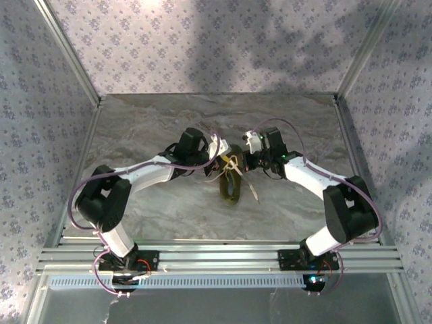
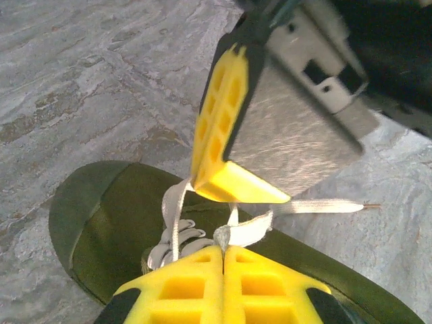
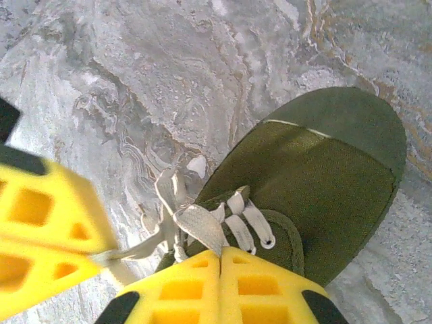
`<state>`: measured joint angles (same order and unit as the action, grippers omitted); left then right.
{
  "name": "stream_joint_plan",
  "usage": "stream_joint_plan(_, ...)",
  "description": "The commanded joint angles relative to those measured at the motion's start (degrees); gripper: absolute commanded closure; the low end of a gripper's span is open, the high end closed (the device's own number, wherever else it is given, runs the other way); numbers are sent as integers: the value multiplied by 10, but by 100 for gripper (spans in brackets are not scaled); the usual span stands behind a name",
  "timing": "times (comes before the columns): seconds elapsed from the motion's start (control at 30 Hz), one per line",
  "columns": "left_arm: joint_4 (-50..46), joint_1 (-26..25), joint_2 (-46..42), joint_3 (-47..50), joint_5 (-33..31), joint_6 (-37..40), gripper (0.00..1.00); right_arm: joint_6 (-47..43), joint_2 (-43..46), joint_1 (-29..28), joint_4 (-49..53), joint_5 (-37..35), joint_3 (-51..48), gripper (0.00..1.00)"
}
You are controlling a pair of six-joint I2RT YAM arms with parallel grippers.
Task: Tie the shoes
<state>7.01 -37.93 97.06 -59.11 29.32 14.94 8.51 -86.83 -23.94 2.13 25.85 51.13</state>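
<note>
The olive-green shoe (image 1: 231, 189) lies mid-table with its toe away from the arms' bases, and its whitish laces (image 1: 233, 164) are bunched over the tongue. My left gripper (image 2: 223, 248) is shut on a fold of lace (image 2: 253, 229) just above the shoe (image 2: 101, 229). That strand's free end (image 2: 324, 206) runs off to the right over the table. My right gripper (image 3: 220, 251) is shut on a flat loop of lace (image 3: 199, 226) over the shoe's eyelets (image 3: 253, 226). In the top view the two grippers meet tip to tip over the laces, left (image 1: 219, 160) and right (image 1: 244, 162).
The shoe rests on a grey marbled tabletop (image 1: 148, 121) walled by patterned panels. An aluminium rail (image 1: 216, 256) runs along the near edge. One loose lace tail (image 1: 252, 192) trails right of the shoe. The right gripper's yellow finger (image 2: 219, 121) hangs close above the left one's tips.
</note>
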Motion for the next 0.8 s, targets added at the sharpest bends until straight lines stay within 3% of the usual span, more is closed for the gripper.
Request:
stream_joint_plan(0.0,-23,-1,22,-27,8,-18,100,-22,18,-3,-17,12,-14,100)
stream_joint_plan(0.57,17,-1,86,-49,-6,-76,100,-37,7,-4,-23,74,-19,100)
stream_joint_plan(0.77,31,-1,100,-39,-7,-88,100,-28,-2,2,-38,91,-24,81)
